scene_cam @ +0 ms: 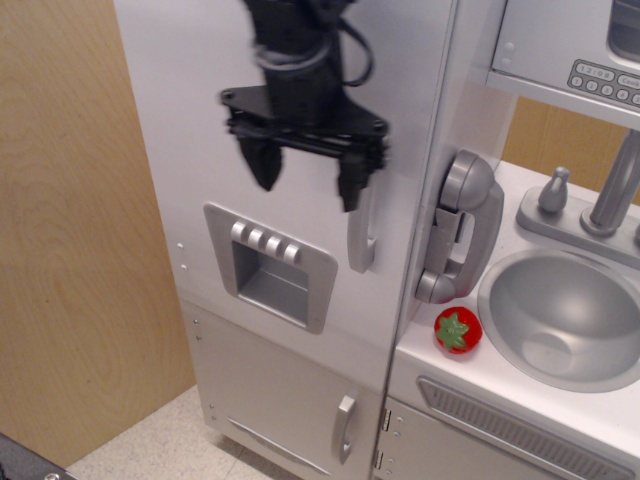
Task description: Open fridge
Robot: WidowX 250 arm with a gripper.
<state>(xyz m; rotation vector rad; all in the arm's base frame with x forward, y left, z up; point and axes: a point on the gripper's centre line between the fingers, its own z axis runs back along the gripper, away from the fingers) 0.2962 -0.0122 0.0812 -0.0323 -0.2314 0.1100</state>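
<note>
The silver-white fridge [210, 120] fills the middle of the view, its big door shut. The door's vertical grey handle [362, 235] is at the right edge, its upper part hidden behind my gripper. The recessed grey dispenser panel [268, 265] sits lower left. My black gripper [308, 175] hangs in front of the door, open and empty, fingers pointing down. Its right finger [352, 180] is over the handle's upper part, the left finger [263, 163] above the dispenser.
A smaller lower door with a short handle [344, 428] is below. A grey toy phone [458, 225], a red strawberry [457, 330], a sink [565, 315] and a faucet [610, 190] lie right. The microwave's buttons [605, 80] show top right. A wooden wall [70, 250] is left.
</note>
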